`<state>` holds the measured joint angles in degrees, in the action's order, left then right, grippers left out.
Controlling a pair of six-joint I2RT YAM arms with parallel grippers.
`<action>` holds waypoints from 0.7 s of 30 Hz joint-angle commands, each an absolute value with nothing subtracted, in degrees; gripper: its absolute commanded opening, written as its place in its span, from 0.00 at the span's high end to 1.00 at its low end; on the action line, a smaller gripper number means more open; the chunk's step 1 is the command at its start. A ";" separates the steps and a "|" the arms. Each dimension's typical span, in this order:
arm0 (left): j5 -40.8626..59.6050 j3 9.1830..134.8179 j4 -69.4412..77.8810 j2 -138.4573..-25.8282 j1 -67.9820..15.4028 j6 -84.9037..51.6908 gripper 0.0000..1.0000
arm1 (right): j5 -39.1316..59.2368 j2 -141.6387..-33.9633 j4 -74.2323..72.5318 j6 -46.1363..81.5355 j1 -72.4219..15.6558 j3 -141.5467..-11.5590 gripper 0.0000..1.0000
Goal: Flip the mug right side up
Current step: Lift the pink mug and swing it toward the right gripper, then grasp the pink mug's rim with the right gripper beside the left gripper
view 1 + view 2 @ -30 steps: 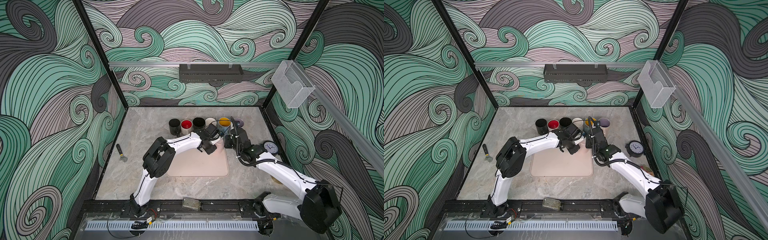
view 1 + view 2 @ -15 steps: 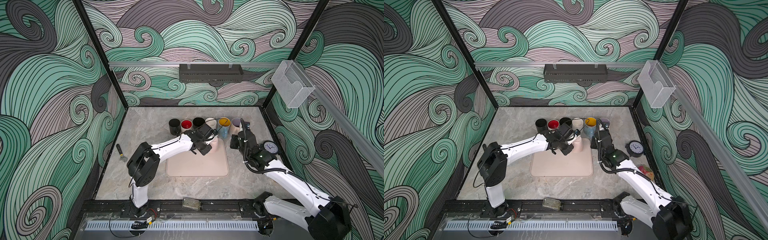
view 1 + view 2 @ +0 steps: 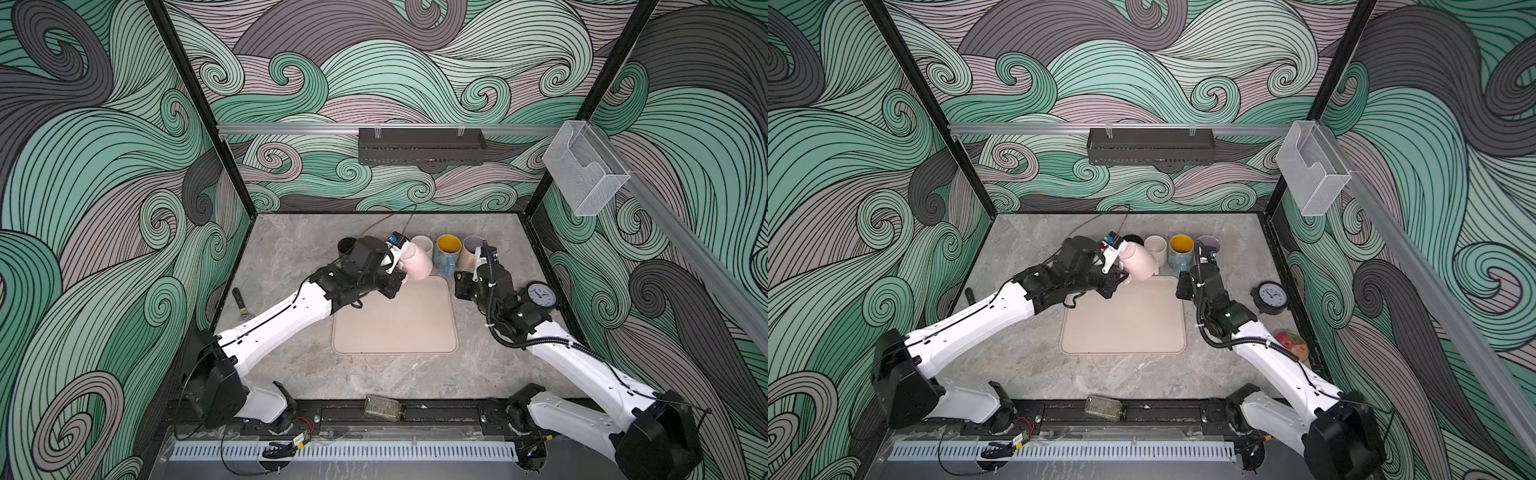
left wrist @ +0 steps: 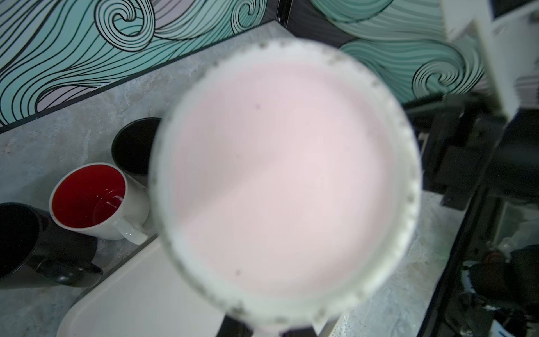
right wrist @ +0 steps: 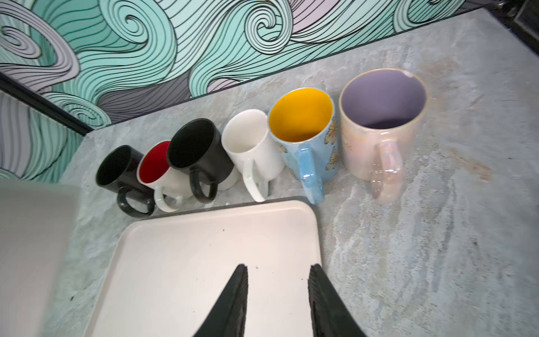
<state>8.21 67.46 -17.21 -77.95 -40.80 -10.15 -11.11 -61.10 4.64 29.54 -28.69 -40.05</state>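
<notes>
Now the left claw [image 3: 395, 268] is clamped tight on the pale pink ceramic mug [image 3: 417, 264], gripping it at the side nearest the arm. The mug is tipped far over, neither upright nor fully inverted. It hangs over the back edge of the beige rounded-square tray [image 3: 395, 328], just in front of the plain white mug [image 3: 422, 243]. In the left wrist view one flat pink round end with a rough whitish ring [image 4: 285, 175] fills most of the frame. The mug does not touch the tray.

Meanwhile the right claw [image 5: 278, 274] is empty, its two dark fingers [image 5: 233, 294] parted by a modest gap. It hovers over the tray's back right corner. In both top views it sits near the pearly pink mug with a lilac inside [image 3: 1208, 243].

Along the back of the grey marbled worktop [image 3: 291, 257] stands a row of upright mugs with handles turned toward the tray. From the left arm's side they are:
- a black mug [image 5: 122, 169]
- a white mug with a red inside [image 5: 154, 163]
- a second black mug [image 5: 198, 148]
- the plain white mug
- a blue flowered mug with a yellow inside [image 5: 303, 125]
- the pearly pink one

A small round black clock [image 3: 540, 293] lies beside the right arm.
</notes>
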 commanded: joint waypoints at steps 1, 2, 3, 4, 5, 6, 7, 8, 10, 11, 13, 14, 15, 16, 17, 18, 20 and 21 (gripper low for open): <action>20.95 64.77 1.17 -72.56 -35.59 -22.28 1.00 | -0.98 -61.84 -3.93 32.72 -28.26 -38.58 0.62; 22.81 63.43 4.67 -71.79 -34.31 -24.93 1.00 | 1.66 -62.24 -5.85 33.04 -28.25 -38.21 0.62; 25.27 62.03 8.24 -71.36 -33.04 -27.67 1.00 | 4.63 -62.76 -8.53 33.42 -28.27 -37.90 0.61; 27.50 60.90 11.24 -70.97 -31.89 -30.23 1.00 | 7.16 -63.47 -10.72 34.48 -28.25 -37.77 0.61; 28.94 60.15 13.43 -70.87 -31.13 -32.26 1.00 | 9.31 -64.15 -12.75 35.34 -28.28 -37.62 0.61; 30.53 59.50 15.53 -70.93 -30.51 -34.38 1.00 | 12.01 -65.09 -15.01 36.39 -28.24 -37.68 0.60; 32.04 58.95 17.53 -71.09 -29.97 -36.14 1.00 | 14.25 -66.12 -16.87 37.59 -28.28 -37.93 0.60; 33.79 58.59 19.00 -71.29 -29.47 -37.64 1.00 | 16.07 -66.88 -18.58 38.73 -28.30 -38.10 0.59; 36.47 57.62 22.50 -71.76 -28.60 -41.68 1.00 | 19.71 -68.82 -23.61 41.52 -28.28 -38.19 0.58; 37.28 56.73 25.15 -71.93 -28.40 -43.28 1.00 | 21.14 -69.42 -25.56 42.62 -28.30 -38.30 0.58; 38.83 54.81 31.79 -72.50 -27.96 -47.47 1.00 | 23.81 -70.73 -28.92 44.74 -28.21 -38.76 0.57; 39.78 54.24 34.13 -72.95 -27.82 -48.83 1.00 | 25.14 -71.27 -30.39 45.41 -28.16 -39.04 0.56; 40.44 53.79 36.22 -73.41 -27.77 -50.22 1.00 | 26.90 -71.89 -32.00 45.84 -28.10 -39.27 0.56; 40.76 53.26 37.44 -73.71 -27.69 -51.07 1.00 | 28.29 -72.28 -33.14 46.03 -28.07 -39.53 0.55; 40.97 52.95 38.38 -74.02 -27.69 -51.66 1.00 | 29.47 -72.61 -33.99 46.34 -28.06 -39.64 0.54; 41.18 52.57 39.47 -74.30 -27.69 -52.29 1.00 | 31.09 -72.92 -35.58 46.70 -28.04 -39.64 0.53; 41.22 51.66 41.42 -74.57 -27.69 -53.11 1.00 | 33.77 -73.37 -38.44 47.57 -27.97 -39.35 0.51; 41.22 51.09 42.46 -74.61 -27.65 -53.47 1.00 | 34.84 -73.44 -39.76 48.08 -27.93 -39.17 0.50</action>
